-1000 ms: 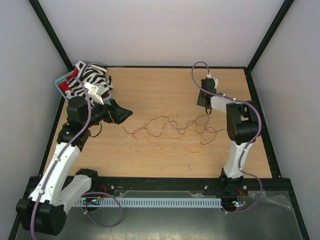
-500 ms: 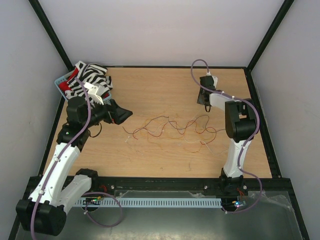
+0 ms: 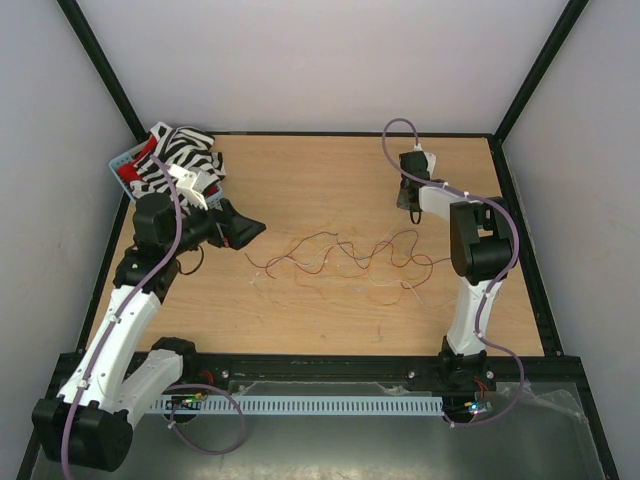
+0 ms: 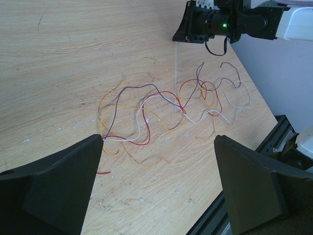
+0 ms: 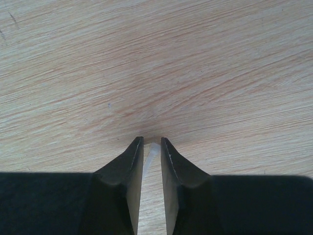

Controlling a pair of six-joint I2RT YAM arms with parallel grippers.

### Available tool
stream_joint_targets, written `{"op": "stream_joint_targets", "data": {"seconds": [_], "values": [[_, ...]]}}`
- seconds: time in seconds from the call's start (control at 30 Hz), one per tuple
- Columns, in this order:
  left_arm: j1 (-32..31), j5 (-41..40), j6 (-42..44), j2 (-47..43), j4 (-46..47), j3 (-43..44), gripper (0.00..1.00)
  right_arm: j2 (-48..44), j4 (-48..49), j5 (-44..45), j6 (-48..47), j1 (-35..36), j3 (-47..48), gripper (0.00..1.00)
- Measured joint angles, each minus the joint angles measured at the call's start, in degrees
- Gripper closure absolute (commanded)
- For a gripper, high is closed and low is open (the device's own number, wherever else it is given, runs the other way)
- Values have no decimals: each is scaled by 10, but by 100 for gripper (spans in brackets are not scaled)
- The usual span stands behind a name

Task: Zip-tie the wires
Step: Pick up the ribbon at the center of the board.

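Straddling the zip tie (image 5: 150, 154) with the right claw (image 5: 151, 140), nearly closed, can't tell if actually gripped; holding left claw (image 4: 157, 142) wide open, empty.

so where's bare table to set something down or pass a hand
Bare wood along the far edge, between the zebra cloth and the right end effector; also the near strip before the rail. Crowded mid-table: the wires.
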Motion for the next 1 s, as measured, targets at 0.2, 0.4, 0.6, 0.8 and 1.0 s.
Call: {"op": "stream_joint_targets", "data": {"seconds": [0.2,0.4,0.6,0.8,1.0], "values": [[0,4,0,0,0,0,1,0,-5,-1,0,0,1,83],[0,8,0,0,0,0,1,0,-5,-8,2,0,1,92],[0,15,0,3,0,0,1,0,-11,-21,3,0,8,94],[2,49,-2,30,7,2,1,-6,-4,-57,3,5,22,95],[-4,86,-11,76,39,29,1,-17,15,-65,-17,20,91,97]]}}
